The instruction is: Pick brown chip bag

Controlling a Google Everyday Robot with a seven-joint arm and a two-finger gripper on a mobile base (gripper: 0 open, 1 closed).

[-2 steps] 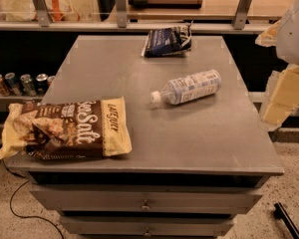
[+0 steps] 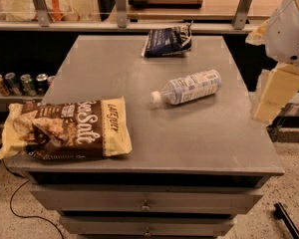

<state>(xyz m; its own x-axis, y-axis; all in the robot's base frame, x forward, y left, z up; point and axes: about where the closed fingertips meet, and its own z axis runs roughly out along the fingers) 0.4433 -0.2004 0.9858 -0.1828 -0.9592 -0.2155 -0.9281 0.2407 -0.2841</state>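
Brown chip bag lies at the near-left corner, with the hand off to the right.
The brown chip bag (image 2: 65, 129) lies flat on the bench (image 2: 199, 143), label up. Its left end overhangs the edge, which probably leaves an exposed side to pinch. Farther back, mid-bench, a water bottle (image 2: 187, 87) lies on its side, well apart from the bag, so it should not block a reach. A dark blue bag (image 2: 167, 41) sits at the far edge. The hand (image 2: 269, 101) hovers beyond the bench's right edge, well apart from the brown chip bag; it is open.
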